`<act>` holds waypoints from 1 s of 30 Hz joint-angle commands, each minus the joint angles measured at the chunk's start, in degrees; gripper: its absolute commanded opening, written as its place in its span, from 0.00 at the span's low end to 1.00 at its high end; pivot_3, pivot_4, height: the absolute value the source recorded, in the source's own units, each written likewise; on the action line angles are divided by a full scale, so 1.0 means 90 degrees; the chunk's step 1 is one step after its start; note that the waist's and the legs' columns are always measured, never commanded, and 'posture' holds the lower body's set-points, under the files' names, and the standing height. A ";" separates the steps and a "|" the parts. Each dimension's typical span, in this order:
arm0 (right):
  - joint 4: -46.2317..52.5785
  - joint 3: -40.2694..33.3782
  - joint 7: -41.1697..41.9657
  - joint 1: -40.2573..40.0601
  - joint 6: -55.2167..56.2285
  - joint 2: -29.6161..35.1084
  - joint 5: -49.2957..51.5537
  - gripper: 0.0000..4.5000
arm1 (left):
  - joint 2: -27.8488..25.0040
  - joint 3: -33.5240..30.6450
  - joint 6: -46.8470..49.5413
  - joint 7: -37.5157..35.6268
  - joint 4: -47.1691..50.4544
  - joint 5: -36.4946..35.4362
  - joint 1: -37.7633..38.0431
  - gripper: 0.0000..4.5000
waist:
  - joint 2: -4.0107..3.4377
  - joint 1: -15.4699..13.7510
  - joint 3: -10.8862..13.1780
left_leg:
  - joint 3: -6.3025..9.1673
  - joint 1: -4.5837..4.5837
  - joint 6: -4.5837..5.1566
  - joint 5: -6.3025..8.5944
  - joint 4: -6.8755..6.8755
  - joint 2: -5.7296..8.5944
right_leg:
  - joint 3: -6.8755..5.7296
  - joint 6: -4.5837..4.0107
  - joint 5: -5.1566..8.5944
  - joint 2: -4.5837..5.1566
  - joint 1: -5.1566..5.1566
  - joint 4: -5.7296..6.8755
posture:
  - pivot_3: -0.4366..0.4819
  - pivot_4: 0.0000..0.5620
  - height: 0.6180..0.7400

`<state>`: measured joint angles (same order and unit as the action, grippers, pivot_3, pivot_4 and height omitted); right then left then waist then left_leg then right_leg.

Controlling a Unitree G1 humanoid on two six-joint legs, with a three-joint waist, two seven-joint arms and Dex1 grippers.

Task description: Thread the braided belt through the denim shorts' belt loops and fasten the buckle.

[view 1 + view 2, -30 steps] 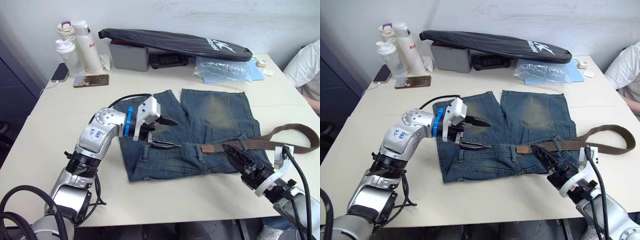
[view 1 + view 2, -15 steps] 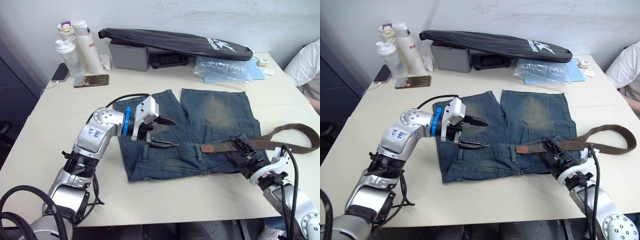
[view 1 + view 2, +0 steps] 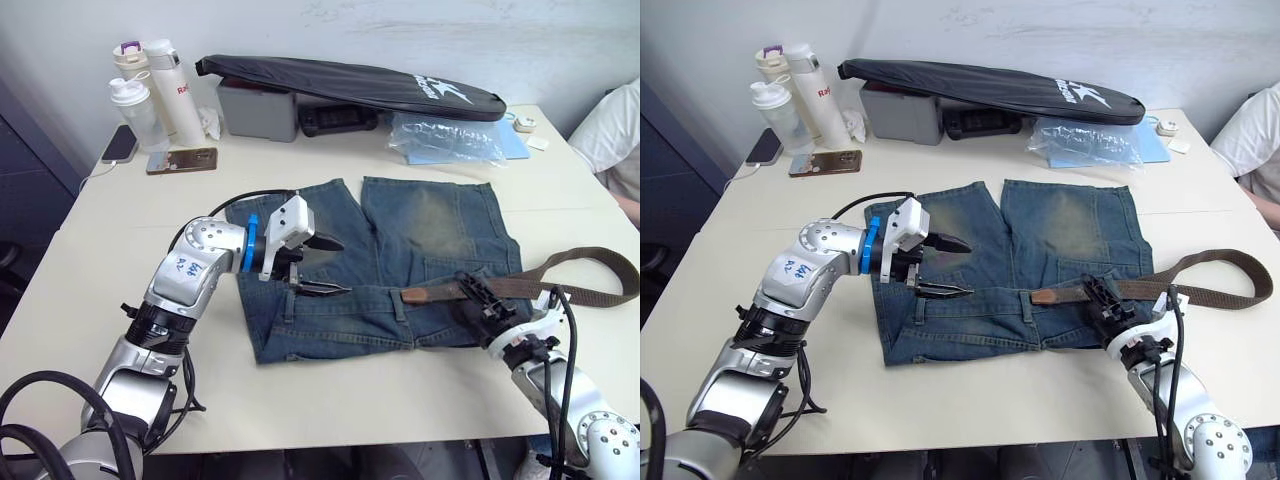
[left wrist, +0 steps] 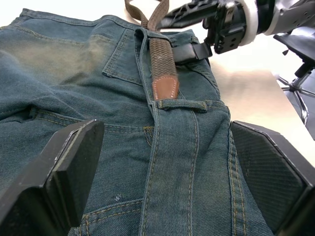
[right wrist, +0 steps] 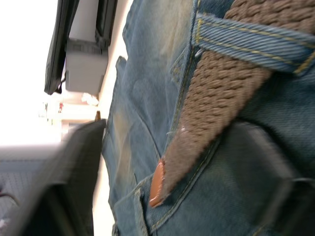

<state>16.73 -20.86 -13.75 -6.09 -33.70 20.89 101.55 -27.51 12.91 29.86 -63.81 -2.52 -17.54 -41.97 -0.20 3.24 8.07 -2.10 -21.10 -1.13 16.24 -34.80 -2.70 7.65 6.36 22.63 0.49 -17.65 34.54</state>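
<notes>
The denim shorts (image 3: 420, 240) lie flat on the table, waistband nearest me. The braided belt (image 3: 590, 262) curls off to the right. Its tan tip (image 4: 165, 88) rests on the waistband just short of a belt loop (image 4: 183, 104). Another belt loop (image 5: 246, 37) crosses over the strap. My right gripper (image 3: 468, 290) is open low over the waistband, and the strap runs between its fingers (image 5: 74, 172). My left gripper (image 3: 333, 267) hovers open over the left part of the waistband, holding nothing. The buckle is hidden.
Bottles (image 3: 150, 90), two phones (image 3: 182, 160), a grey box (image 3: 258, 110), a long black bag (image 3: 350, 85) and a plastic bag (image 3: 445, 140) line the far side of the table. A person's sleeve (image 3: 615, 130) shows at the right edge. Bare tabletop (image 3: 380, 390) lies in front of the shorts.
My right gripper has reached forward, down onto the belt at the waistband. The left gripper has barely moved.
</notes>
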 commanded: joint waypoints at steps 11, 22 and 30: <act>-0.0212 -0.0270 0.1098 0.0044 -0.0497 0.0318 -0.0345 0.00 | -0.0131 -0.0025 0.0088 0.0075 0.0379 -0.0007 0.0108 1.00 | -0.0012 -0.0006 -0.0005 | -0.0001 0.0001 -0.0005 -0.0003 0.0015 0.0001 | -0.0001 0.0000 0.0000 0.0000 -0.0001 -0.0001 | 0.48 0.27 1.00; -0.0277 -0.0483 0.1716 -0.0216 -0.0539 0.0179 -0.0540 0.00 | -0.0194 0.0009 0.0121 0.0002 0.0443 0.0009 0.0109 1.00 | -0.0009 -0.0005 -0.0002 | -0.0001 0.0000 -0.0006 -0.0004 0.0023 0.0001 | -0.0001 0.0000 0.0000 -0.0001 0.0000 -0.0011 | 0.48 0.27 1.00; -0.0168 -0.0033 0.1852 -0.0124 -0.0477 -0.0365 -0.1097 0.00 | -0.0253 0.0053 0.0076 -0.0076 0.0385 0.0027 0.0043 1.00 | -0.0010 -0.0001 -0.0003 | 0.0000 0.0003 -0.0008 -0.0005 0.0028 0.0000 | -0.0001 0.0000 0.0000 -0.0001 -0.0001 -0.0010 | 0.48 0.27 1.00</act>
<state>13.30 -21.93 1.77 -7.40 -38.17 18.53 92.40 -29.32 13.61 31.17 -64.01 -0.55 -17.33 -40.48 -0.30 3.23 8.04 -2.10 -21.08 -1.20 16.20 -34.54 -2.70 7.64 6.36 22.63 0.48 -17.67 34.44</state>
